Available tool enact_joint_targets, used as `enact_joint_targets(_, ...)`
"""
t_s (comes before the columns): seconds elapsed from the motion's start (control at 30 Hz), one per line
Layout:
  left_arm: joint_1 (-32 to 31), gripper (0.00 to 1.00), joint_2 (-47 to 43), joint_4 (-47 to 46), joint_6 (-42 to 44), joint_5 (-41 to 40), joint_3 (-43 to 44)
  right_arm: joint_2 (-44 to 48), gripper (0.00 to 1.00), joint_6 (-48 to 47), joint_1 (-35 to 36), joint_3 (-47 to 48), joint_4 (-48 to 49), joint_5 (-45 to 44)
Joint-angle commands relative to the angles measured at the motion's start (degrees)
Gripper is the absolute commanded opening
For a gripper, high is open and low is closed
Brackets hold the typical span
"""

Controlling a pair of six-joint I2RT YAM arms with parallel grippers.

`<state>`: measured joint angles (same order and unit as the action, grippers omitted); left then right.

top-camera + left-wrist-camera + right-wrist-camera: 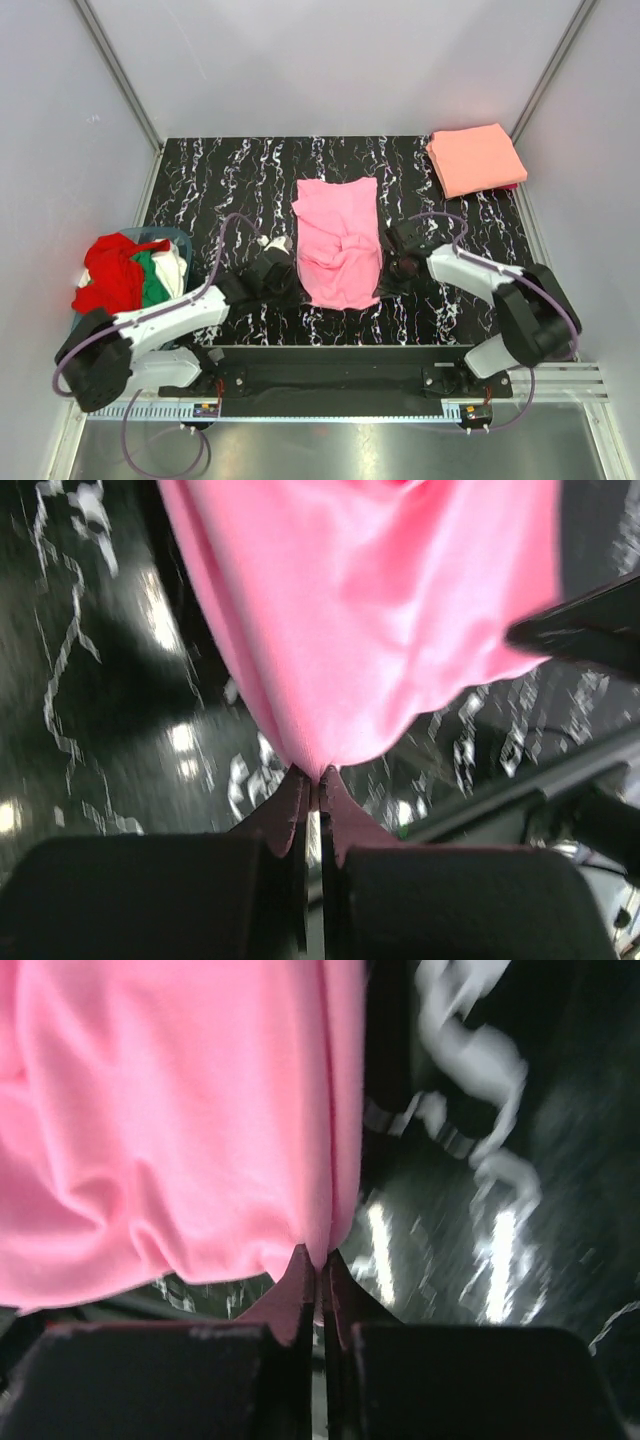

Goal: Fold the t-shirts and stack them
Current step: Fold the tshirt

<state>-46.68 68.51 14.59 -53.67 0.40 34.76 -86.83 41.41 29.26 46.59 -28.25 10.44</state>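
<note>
Black white-veined marble-look table (220,180): the landmark.

Bubblegum-pink soft cloth t-shirt (338,230) lies at table centre, part-folded into a long strip, bunched and wrinkled toward the table's near edge.

Salmon-orange cloth t-shirt (475,158), folded square, sits at the table's far right corner.

Round blue-grey basket (160,233) hangs off the table's left edge and holds crumpled red (110,270), green (152,282) and white (172,268) shirts.

Left gripper (318,780) is pinched tight on the pink shirt's left edge, on the near half of the table. Right gripper (315,1258) is pinched the same way on its right edge.

Handling guess: light, limp, non-fragile cloth that sags and drapes from any pinch. A thin layer can slip out of the tips. Best grabbed at hem or side edges through all layers, both sides level, so the fold stays even.
</note>
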Motion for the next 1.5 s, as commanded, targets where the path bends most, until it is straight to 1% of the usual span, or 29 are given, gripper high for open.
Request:
enact_joint_targets(0.0,-3.9,0.00,-7.5,11.0,-4.8,-5.4,0.7,8.4,0.00,7.3,6.8,-3.2,-4.0,-3.0)
enact_joint_targets(0.03,-5.7,0.00,-10.8,12.7,-5.6,-6.4,0.3,9.9,0.00,10.2,10.0,-4.1,-4.2,-3.4)
enact_joint_targets(0.07,-6.7,0.00,-12.4,15.5,-6.4,-6.7,0.0,12.5,0.00,11.6,11.2,-5.6,-4.5,-3.3)
enact_joint_targets(0.13,-7.8,0.00,-16.6,18.3,-8.5,-7.5,-0.2,15.0,0.00,14.6,13.7,-6.8,-5.2,-4.0)
enact_joint_targets(0.2,-8.3,0.00,-18.7,21.6,-8.7,-7.8,0.1,17.9,0.00,15.4,14.0,-7.0,-7.2,-4.5)
enact_joint_targets(0.23,-8.3,0.00,-20.2,22.8,-8.5,-8.7,1.1,18.7,0.00,15.4,14.0,-6.4,-8.3,-6.1)
enact_joint_targets(0.27,-8.3,0.00,-20.5,24.9,-7.9,-9.1,2.0,19.8,0.00,15.2,14.0,-4.7,-10.7,-7.0)
enact_joint_targets(0.33,-8.3,0.00,-20.2,27.0,-6.0,-11.1,5.4,19.9,0.00,14.2,14.0,-2.5,-12.2,-9.8)
enact_joint_targets(0.37,-7.8,0.00,-19.6,28.3,-4.2,-12.5,6.8,18.9,0.00,13.8,13.9,0.5,-13.9,-10.3)
enact_joint_targets(0.43,-6.9,0.00,-16.3,29.1,-2.1,-13.1,11.1,17.1,0.00,11.5,13.8,4.0,-15.7,-13.8)
enact_joint_targets(0.47,-5.3,0.00,-15.2,29.8,-1.0,-13.0,12.5,15.0,0.00,10.8,13.4,7.5,-17.8,-14.8)
enact_joint_targets(0.5,-4.4,0.00,-13.9,29.9,1.4,-12.7,13.9,13.9,0.00,9.3,12.8,9.1,-18.5,-15.6)
enact_joint_targets(0.53,-2.2,0.00,-11.8,29.8,2.6,-11.8,16.2,12.9,0.00,8.6,12.1,10.5,-19.0,-16.0)
enact_joint_targets(0.6,0.3,0.00,-8.9,28.7,5.9,-10.0,19.0,10.6,0.00,6.4,8.8,13.3,-18.7,-14.5)
enact_joint_targets(0.63,3.3,0.00,-7.8,28.0,7.0,-7.5,19.9,9.2,0.00,5.7,7.5,15.0,-18.1,-13.8)
enact_joint_targets(0.7,6.1,0.00,-4.5,27.2,9.9,-4.9,22.9,7.6,0.00,3.5,4.3,17.2,-18.3,-12.6)
enact_joint_targets(0.73,8.5,0.00,-3.0,26.9,10.8,-2.7,24.1,5.9,0.00,2.8,3.5,19.5,-18.7,-12.3)
enact_joint_targets(0.87,12.1,0.00,4.7,27.9,15.9,-0.8,31.8,0.9,0.00,-0.8,1.4,26.0,-20.1,-11.8)
enact_joint_targets(0.9,12.6,0.00,7.5,27.9,16.8,1.1,34.6,-0.2,0.00,-1.3,0.9,27.2,-20.4,-11.6)
enact_joint_targets(1.0,14.9,0.00,12.8,29.1,18.9,3.4,39.8,-3.5,0.00,-2.7,-0.7,31.0,-21.0,-10.8)
enact_joint_targets(1.1,18.1,0.00,16.6,28.6,19.5,8.2,42.6,-6.6,0.00,-4.0,-2.3,34.9,-21.1,-10.5)
enact_joint_targets(1.2,20.2,0.00,20.3,28.6,20.2,11.0,45.3,-9.8,0.00,-5.2,-3.8,37.9,-21.4,-8.7)
enact_joint_targets(1.47,24.2,0.00,29.1,30.2,22.6,15.4,53.5,-17.4,0.00,-7.5,-6.2,45.2,-22.8,-7.7)
